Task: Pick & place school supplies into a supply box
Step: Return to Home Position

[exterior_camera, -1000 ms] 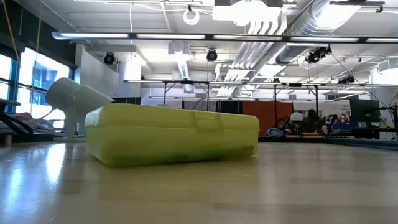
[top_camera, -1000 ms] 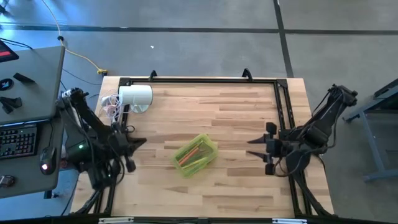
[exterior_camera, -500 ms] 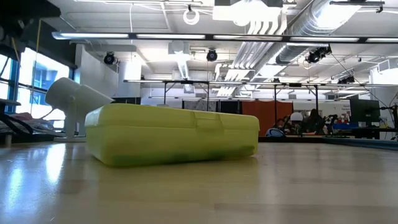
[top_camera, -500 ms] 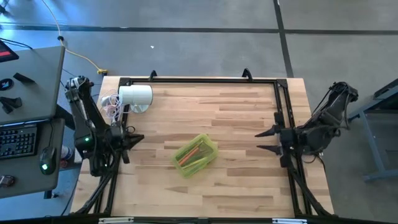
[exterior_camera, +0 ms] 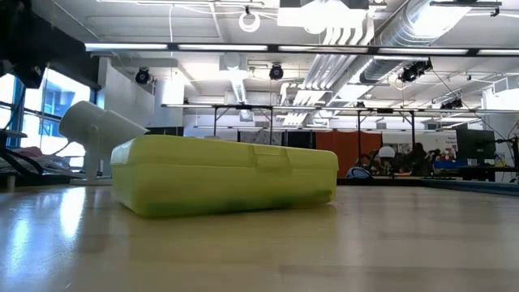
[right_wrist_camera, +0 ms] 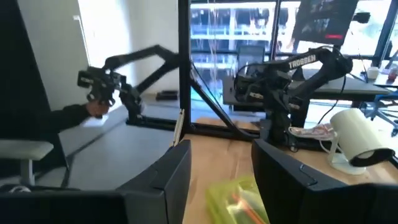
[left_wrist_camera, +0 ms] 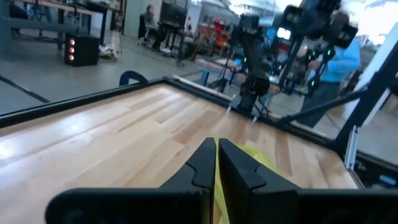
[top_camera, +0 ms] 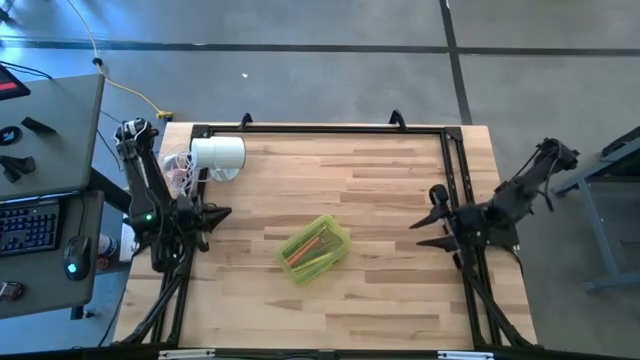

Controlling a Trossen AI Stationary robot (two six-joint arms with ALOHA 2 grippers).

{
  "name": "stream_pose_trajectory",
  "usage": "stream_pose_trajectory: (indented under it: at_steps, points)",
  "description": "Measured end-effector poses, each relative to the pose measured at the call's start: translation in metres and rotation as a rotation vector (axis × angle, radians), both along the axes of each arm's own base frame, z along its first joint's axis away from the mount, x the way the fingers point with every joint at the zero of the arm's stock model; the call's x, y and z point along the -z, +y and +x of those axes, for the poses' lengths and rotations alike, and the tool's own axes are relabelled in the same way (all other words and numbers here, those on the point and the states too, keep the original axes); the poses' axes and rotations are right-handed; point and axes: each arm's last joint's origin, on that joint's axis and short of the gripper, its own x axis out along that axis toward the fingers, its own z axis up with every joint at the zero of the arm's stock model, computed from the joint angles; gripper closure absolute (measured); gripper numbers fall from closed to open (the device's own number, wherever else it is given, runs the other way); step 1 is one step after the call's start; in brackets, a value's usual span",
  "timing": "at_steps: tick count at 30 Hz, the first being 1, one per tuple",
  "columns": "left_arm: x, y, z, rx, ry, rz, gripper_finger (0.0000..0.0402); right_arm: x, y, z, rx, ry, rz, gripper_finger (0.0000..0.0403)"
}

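Near the middle of the table [top_camera: 380, 180], a little toward the front edge and turned at an angle, the supply box [top_camera: 315, 250] lies flat with its lid down; the low view shows it shut along its whole length [exterior_camera: 223, 174], resting on the wood. Through the translucent yellow-green lid an orange pen [top_camera: 309, 245] and some greenish supplies show faintly, but the rest of the contents cannot be made out. At the table's left edge the left gripper [top_camera: 222, 212] is held well apart from the box, pointing toward it, with its fingers [left_wrist_camera: 202, 165] pressed together on nothing; in its wrist view the box [left_wrist_camera: 261, 163] shows just past the closed tips. Over the right edge the right gripper [top_camera: 424, 233] also faces the box from well away, its jaws partly open and empty, and in its wrist view the box [right_wrist_camera: 239, 196] lies far ahead, framed in the gap between the two fingers [right_wrist_camera: 177, 168]. A white cylinder [top_camera: 218, 155] with cables stands at the back left corner, apart from everything else.
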Motion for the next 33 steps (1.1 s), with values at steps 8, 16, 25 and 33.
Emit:
stream_pose_trajectory:
  at_steps: [8,16,25,33]
  points:
    - [0.012,0.009,-0.003,-0.006,-0.044,-0.050,0.0346,0.056,-0.024,-0.020,0.022,-0.111,0.082,0.0253]
    - [0.012,0.009,-0.003,-0.007,-0.039,-0.034,0.0346,0.103,-0.042,-0.025,0.157,-0.114,0.129,0.0249]
    - [0.020,0.006,-0.002,-0.006,-0.018,0.023,0.0346,0.143,-0.053,-0.022,0.269,-0.111,0.116,0.0252]
    - [0.026,-0.001,0.000,-0.002,0.017,0.099,0.0346,0.152,-0.059,-0.019,0.343,-0.122,0.088,0.0249]
